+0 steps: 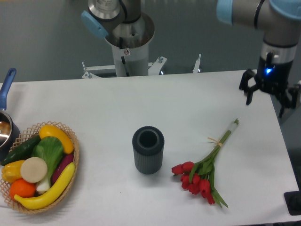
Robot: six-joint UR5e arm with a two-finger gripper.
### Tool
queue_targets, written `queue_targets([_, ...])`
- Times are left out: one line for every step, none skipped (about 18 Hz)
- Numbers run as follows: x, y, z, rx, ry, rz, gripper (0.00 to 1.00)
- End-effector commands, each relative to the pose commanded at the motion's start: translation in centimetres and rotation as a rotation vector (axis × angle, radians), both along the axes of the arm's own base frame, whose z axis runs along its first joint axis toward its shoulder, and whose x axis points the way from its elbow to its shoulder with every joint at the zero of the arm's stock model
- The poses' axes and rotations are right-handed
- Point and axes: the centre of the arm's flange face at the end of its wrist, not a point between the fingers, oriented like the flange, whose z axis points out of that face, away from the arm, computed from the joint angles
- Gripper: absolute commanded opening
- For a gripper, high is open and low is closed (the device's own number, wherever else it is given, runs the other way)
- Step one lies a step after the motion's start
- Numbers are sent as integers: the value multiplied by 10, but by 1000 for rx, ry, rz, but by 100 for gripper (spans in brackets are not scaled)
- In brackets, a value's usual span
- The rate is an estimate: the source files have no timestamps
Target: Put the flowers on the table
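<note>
Red tulips with green stems, the flowers (203, 172) lie flat on the white table (94, 108), tied with tan string, below and left of the gripper (268, 100). It hangs above the table's right edge, fingers spread wide, holding nothing.

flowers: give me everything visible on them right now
The flowers are a bunch of red tulips with green stems and leaves, tied with a tan string partway up the stems. They lie flat on the white table, right of the dark vase and not touching it. Heads point toward the front edge; the pale stem ends point back-right. Nothing holds them: the gripper is up and away, fingers open.
</note>
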Motion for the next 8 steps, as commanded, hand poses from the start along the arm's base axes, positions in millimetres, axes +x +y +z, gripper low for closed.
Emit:
queue_targets([0, -13, -2, -11, 7, -25, 100])
queue_targets([2, -20, -1, -22, 15, -59, 100])
queue_targets([2, -26, -2, -23, 14, -57, 100])
queue_targets([2, -28, -1, -20, 15, -55, 100])
queue_targets([2, -29, 0, -18, 17, -54, 100])
queue_targets([2, -29, 0, -17, 18, -54, 100])
queue_targets([2, -29, 1, -16, 21, -54, 100])
queue_targets([2, -29, 1, -16, 23, -54, 100])
